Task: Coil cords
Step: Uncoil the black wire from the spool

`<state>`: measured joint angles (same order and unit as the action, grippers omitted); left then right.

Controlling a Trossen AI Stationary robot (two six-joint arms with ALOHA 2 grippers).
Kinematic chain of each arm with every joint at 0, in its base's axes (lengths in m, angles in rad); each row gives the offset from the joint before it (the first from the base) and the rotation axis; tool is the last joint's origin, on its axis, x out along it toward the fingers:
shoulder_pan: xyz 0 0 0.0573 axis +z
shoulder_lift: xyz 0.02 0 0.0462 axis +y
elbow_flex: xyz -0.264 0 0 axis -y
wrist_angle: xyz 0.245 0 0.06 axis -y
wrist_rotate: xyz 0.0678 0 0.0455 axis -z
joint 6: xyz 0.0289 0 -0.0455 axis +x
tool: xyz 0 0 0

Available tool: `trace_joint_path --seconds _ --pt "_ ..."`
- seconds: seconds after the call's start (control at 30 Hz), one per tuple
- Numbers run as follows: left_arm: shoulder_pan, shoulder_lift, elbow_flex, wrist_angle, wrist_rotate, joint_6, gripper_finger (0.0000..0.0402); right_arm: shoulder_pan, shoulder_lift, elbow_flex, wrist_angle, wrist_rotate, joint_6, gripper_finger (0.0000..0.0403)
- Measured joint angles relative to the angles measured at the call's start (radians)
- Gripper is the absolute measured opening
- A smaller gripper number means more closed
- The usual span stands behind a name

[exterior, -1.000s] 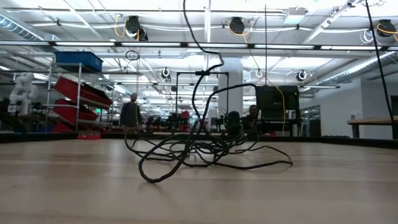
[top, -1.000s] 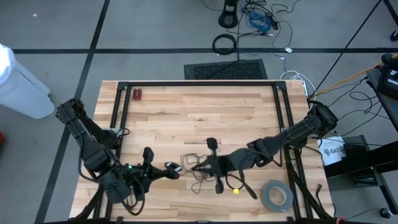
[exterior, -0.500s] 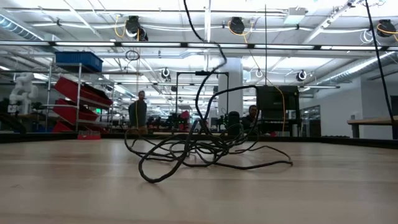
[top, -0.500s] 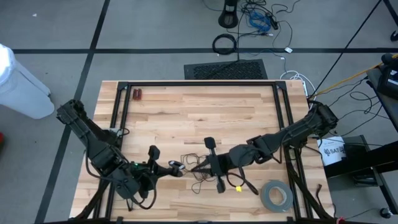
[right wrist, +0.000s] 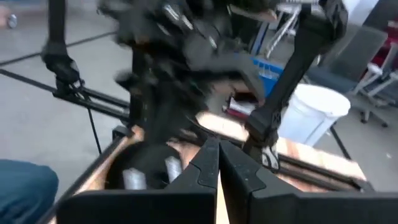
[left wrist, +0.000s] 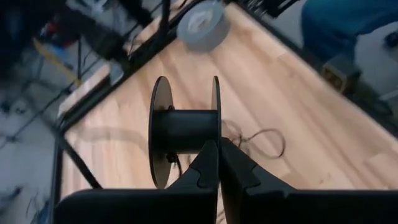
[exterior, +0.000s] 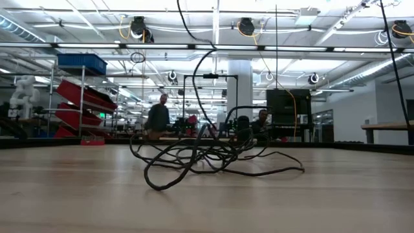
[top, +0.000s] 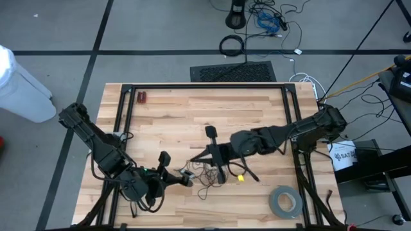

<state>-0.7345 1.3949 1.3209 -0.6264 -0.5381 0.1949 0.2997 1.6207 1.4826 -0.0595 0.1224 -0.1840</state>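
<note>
The thin black cord lies as a loose tangle of strands point(top: 209, 178) on the wooden table near its front middle. In the low view the tangle point(exterior: 207, 154) rests on the table, and one strand point(exterior: 194, 58) rises out of the picture's top. My right gripper point(top: 192, 160) is shut high above the tangle's far side. My left gripper point(top: 184, 178) is at the tangle's left, shut on a small black spool point(left wrist: 183, 127) with two round flanges. My left gripper pinches one flange of the spool point(left wrist: 215, 134) at its rim between its two fingers, coming level from the table's left. The spool is clear of the table, its axis lying across the fingers. My right gripper is shut on a strand of the cord point(top: 194, 164), coming slanted from the table's right. The place of contact is too small to see. The strand runs down from it to the tangle on the table.
A grey tape roll point(top: 284, 201) lies at the front right and also shows in the left wrist view point(left wrist: 200, 25). A small red object point(top: 142, 97) sits at the far left. Black frame rails point(top: 126, 109) border the table. A person point(exterior: 157, 118) stands far behind.
My right gripper has gone up and toward the table's far-left, drawing one strand higher while the tangle stays on the table. My left gripper has moved with the spool toward the table's right, closer to the tangle.
</note>
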Motion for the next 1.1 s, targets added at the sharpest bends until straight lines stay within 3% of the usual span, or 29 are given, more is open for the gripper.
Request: trace_joint_path --seconds 0.17,0.37,0.53,0.77,1.1 --pt "-0.009 0.011 0.0 0.045 0.037 0.078 0.0 -0.053 0.049 -0.001 -0.022 -0.089 0.032 0.0" --pt "-0.044 0.011 0.0 0.041 0.029 0.083 0.0 -0.056 0.074 -0.015 -0.185 -0.103 0.094 0.0" --pt "-0.083 0.011 0.0 0.025 -0.038 0.083 0.0 -0.025 0.074 -0.034 -0.279 -0.089 0.152 0.0" --pt "-0.119 0.01 0.013 -0.011 -0.083 0.073 0.0 0.046 0.074 -0.083 -0.321 0.01 0.219 0.0" --pt "-0.13 0.01 0.013 -0.011 -0.12 0.073 0.0 0.129 0.073 -0.1 -0.319 0.017 0.272 0.0001"
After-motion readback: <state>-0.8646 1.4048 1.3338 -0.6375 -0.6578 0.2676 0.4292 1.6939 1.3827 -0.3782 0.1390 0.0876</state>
